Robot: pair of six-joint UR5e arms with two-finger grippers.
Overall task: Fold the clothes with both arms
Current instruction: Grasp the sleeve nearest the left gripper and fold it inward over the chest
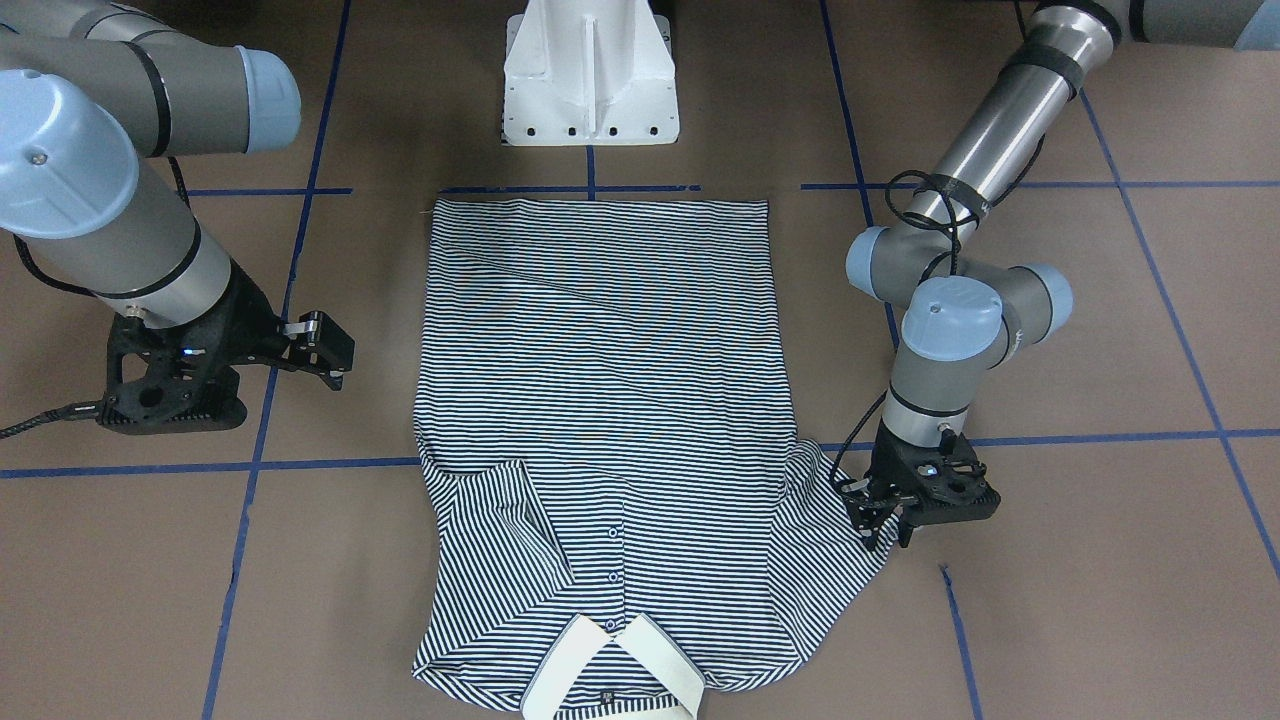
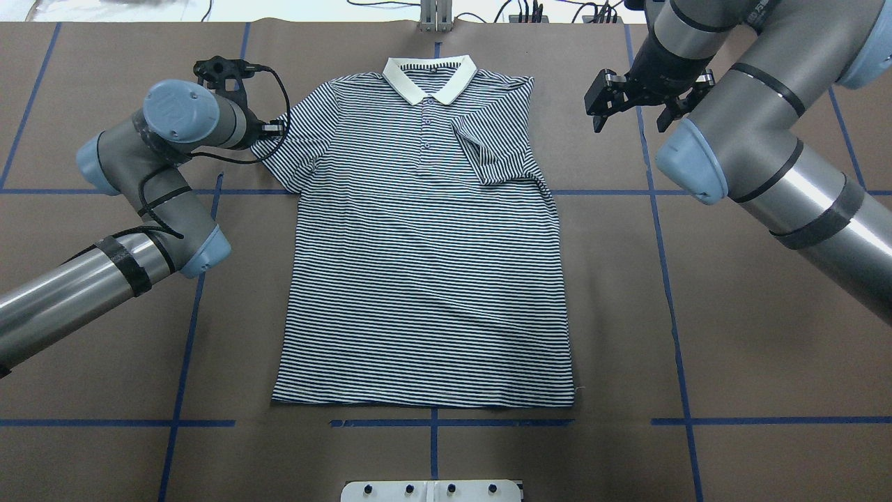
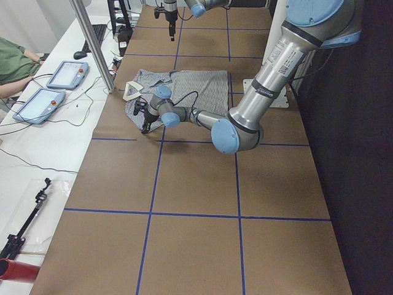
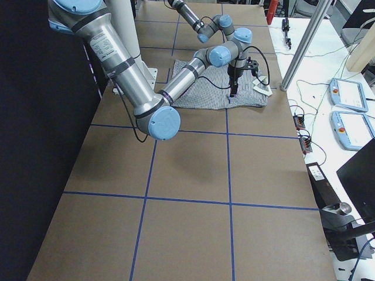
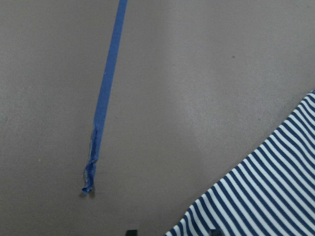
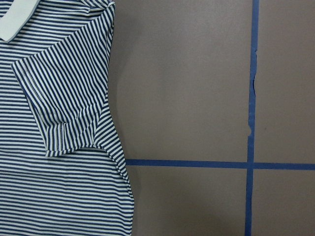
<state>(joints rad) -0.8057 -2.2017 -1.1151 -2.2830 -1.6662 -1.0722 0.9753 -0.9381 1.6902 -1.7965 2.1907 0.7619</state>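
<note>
**Flanking a flat striped polo shirt (image 2: pixel 425 279): left gripper (image 1: pixel 888 538) at a sleeve, right gripper (image 2: pixel 629 127) raised**

Writing first. Small dark label (image 2: pixel 430 65) inside the cream collar (image 2: pixel 404 80), well away from both sets of fingers, too small to read. Pale lettering on the right arm (image 2: pixel 766 125) at the top edge of the overhead view, cut off and unreadable.

Edges next. Shirt front-up on the brown table (image 2: pixel 732 335), collar on the side far from the robot. Hem (image 2: pixel 425 402) straight, just short of a blue tape line (image 2: pixel 390 422).

Spread sleeve (image 1: pixel 840 505) ending right at the left fingertips. Tips parted, seen as two dark stubs at the bottom of the left wrist view, with the sleeve's striped edge between them. Whether touching the cloth, cannot tell. Frayed tape end (image 5: pixel 90 184) on the table just outside those fingers, apart from the sleeve.

Other sleeve (image 2: pixel 491 150) folded inward over the chest, beside the button placket (image 2: pixel 426 125), giving a plain shoulder-to-side edge facing the right fingers. Right fingers spread wide, gripping nothing, hanging over bare brown covering outside that edge, level with the shoulder. Long tape line (image 2: pixel 667 279) running from beneath them toward the robot, with a band of brown surface between it and the shirt's side.

White pedestal (image 1: pixel 590 70) beyond the hem, far from both sets of fingers.
</note>
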